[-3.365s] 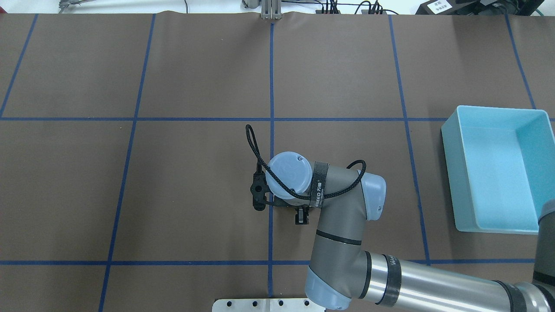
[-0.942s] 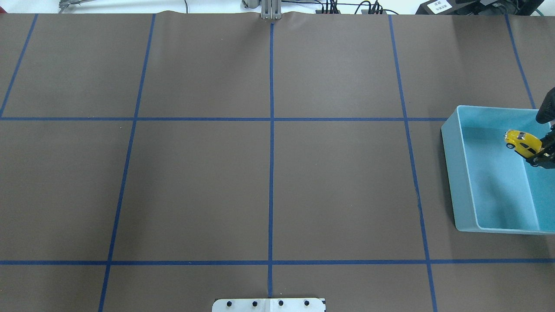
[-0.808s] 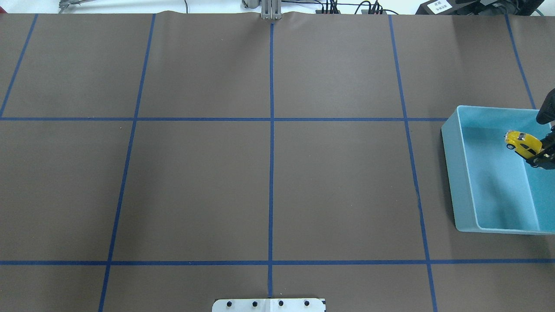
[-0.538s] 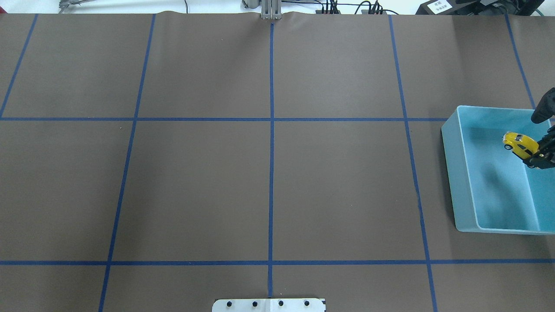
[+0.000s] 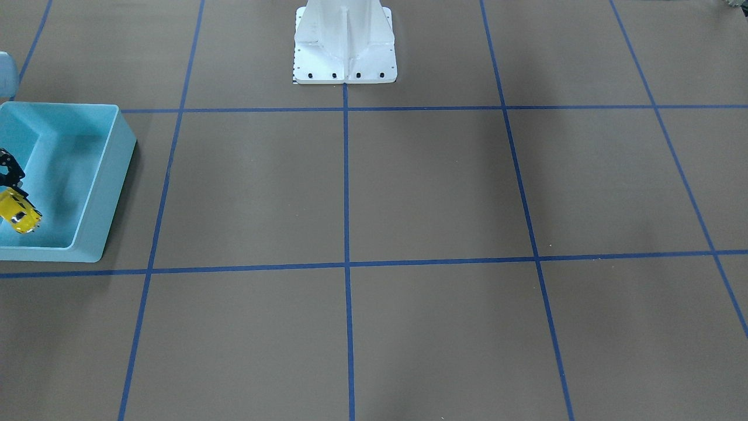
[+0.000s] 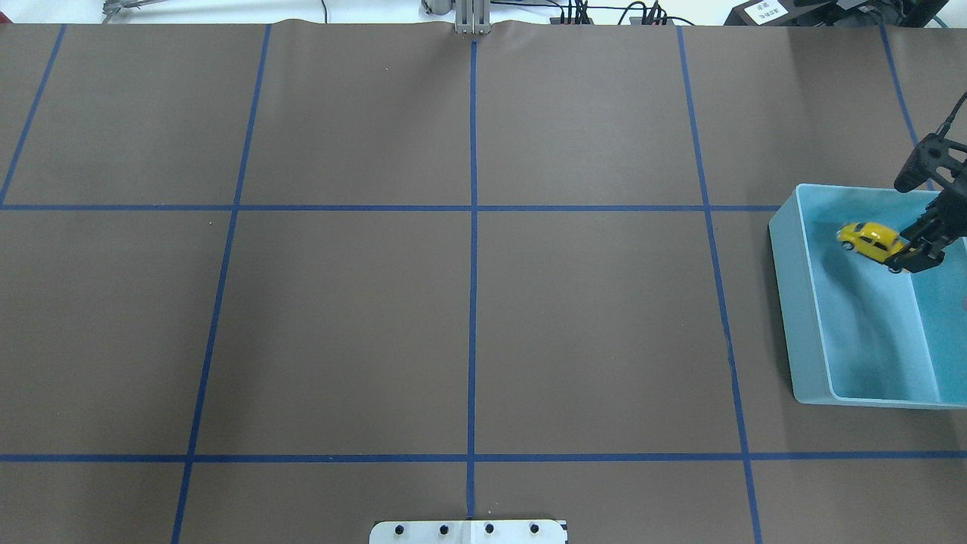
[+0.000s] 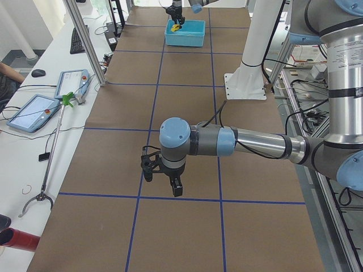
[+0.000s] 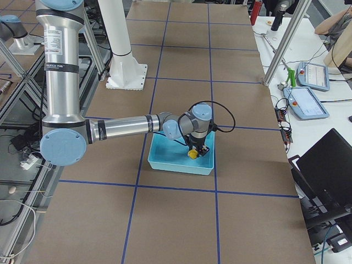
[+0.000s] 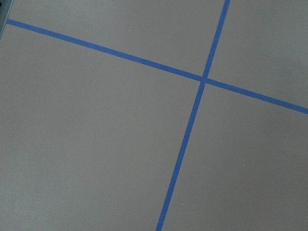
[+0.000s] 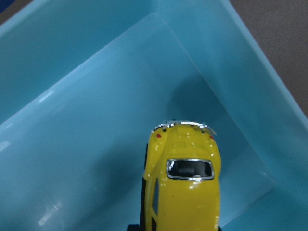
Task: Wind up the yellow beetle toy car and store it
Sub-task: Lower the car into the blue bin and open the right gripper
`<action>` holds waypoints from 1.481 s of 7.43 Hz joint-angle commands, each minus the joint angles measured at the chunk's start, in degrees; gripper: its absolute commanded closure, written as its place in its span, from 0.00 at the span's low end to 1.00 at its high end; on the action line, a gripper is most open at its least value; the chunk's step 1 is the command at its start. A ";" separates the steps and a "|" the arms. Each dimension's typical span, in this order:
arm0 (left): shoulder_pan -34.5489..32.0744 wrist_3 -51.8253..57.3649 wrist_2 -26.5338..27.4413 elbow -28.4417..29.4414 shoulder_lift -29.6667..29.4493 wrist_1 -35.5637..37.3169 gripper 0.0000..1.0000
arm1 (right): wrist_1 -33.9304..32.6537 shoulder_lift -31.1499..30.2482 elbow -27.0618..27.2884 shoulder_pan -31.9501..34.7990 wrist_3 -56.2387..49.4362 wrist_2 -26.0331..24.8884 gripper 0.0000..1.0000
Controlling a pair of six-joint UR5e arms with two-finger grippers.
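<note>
fig. — storing step, seen from the overhead, wrist and side views. the right gripper (image 6: 909, 255) is opening at one end of the yellow beetle toy car (image 6: 869, 239) and letting it go, tilted inside the outline of the blue bin (image 6: 792, 317), near the bin's far corner. in the right wrist view the car's shadow falls on the bin floor beyond its free end, so i judge it to be above the floor, not resting on it. the left gripper (image 7: 163, 184) hangs over bare table well away from the bin; i cannot tell how wide its jaws stand.

whether the spring is wound i cannot judge. the next move, as i read it, calls for parting the jaws the rest of the way, so that the car lands on its wheels and stays within the walls.

writing: none readable on the car or bin. a white label (image 6: 763, 10) beyond the bin's far side is too small to read.
</note>
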 commanded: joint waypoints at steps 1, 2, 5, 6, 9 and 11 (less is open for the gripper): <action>-0.13 -0.24 0.00 -0.25 0.49 0.00 0.00 | 0.00 1.44 -0.09 0.05 0.70 2.02 0.00; -0.13 -0.25 0.00 -0.25 0.67 0.00 0.00 | 0.00 2.22 0.61 0.40 0.88 2.11 0.00; -2.67 -0.07 0.09 -0.42 1.20 0.00 0.00 | -8.03 4.77 1.15 11.95 0.97 3.34 0.00; -2.85 -0.07 0.09 -0.34 1.20 0.00 0.00 | -12.17 6.09 1.06 17.22 0.97 3.26 0.00; -2.68 -0.07 0.09 -0.34 0.94 0.00 0.00 | -13.36 4.01 -5.69 27.10 12.15 3.17 0.00; -2.59 -0.07 0.09 -0.16 0.68 0.00 0.00 | -13.45 2.24 -5.71 27.30 26.22 3.25 0.00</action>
